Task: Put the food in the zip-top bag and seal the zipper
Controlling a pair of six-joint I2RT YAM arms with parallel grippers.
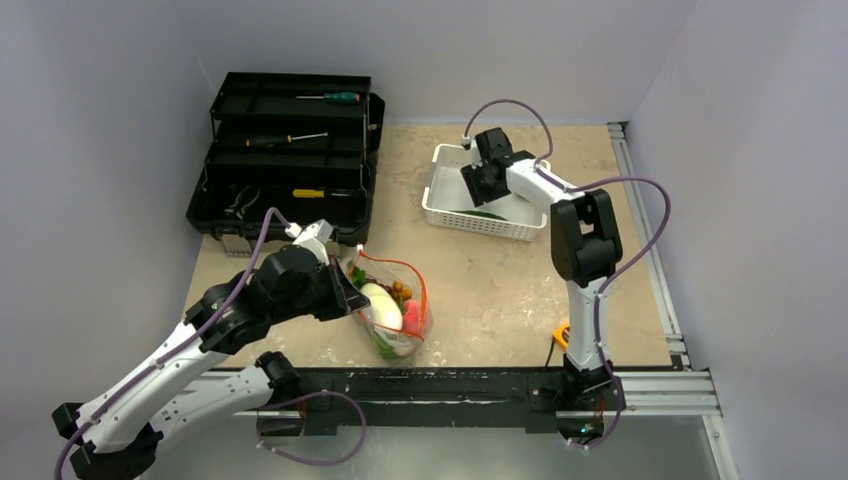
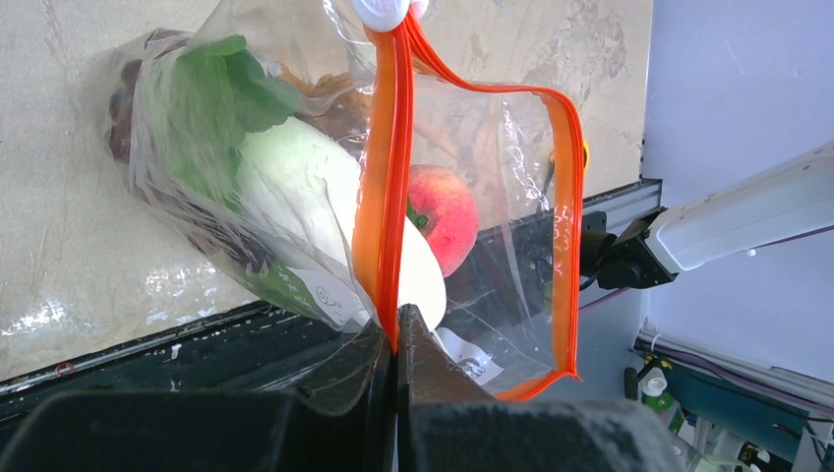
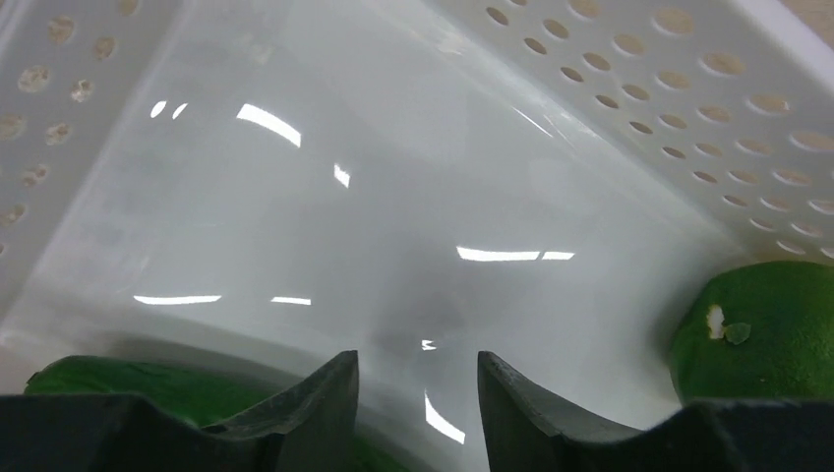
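Toward six o'clock on the table (image 1: 500,300), close to the front rail, lies the zip-top bag (image 1: 395,305), with the left gripper (image 2: 396,339) at its nine o'clock side. That gripper is clamped tight on the zipper (image 2: 384,197): the two black fingers meet with only the orange-red strip between them. In the left wrist view the strip runs from the fingers at six o'clock up to the white slider (image 2: 384,10) at twelve. The other lip of the mouth bows away toward three o'clock, so the mouth gapes.

Inside the bag are a green-and-white cabbage (image 2: 285,167), a pink peach (image 2: 445,211), dark grapes (image 2: 123,98) and orange pieces (image 1: 401,292). A white label (image 2: 462,359) sits near the fingers; its dark print is too creased to read.

Up at one o'clock, the right gripper (image 3: 418,393) hangs inside the white perforated basket (image 3: 688,79). Its jaws are parted with nothing between them. A green cucumber (image 3: 128,388) lies at seven o'clock in that wrist view, partly under one finger; whether they touch I cannot tell. A round green fruit (image 3: 767,315) sits at four o'clock.

Only the wrist views show the pinch and the basket's contents clearly. Only the top view shows the black toolbox (image 1: 290,150) at ten o'clock, holding screwdrivers (image 1: 330,97).
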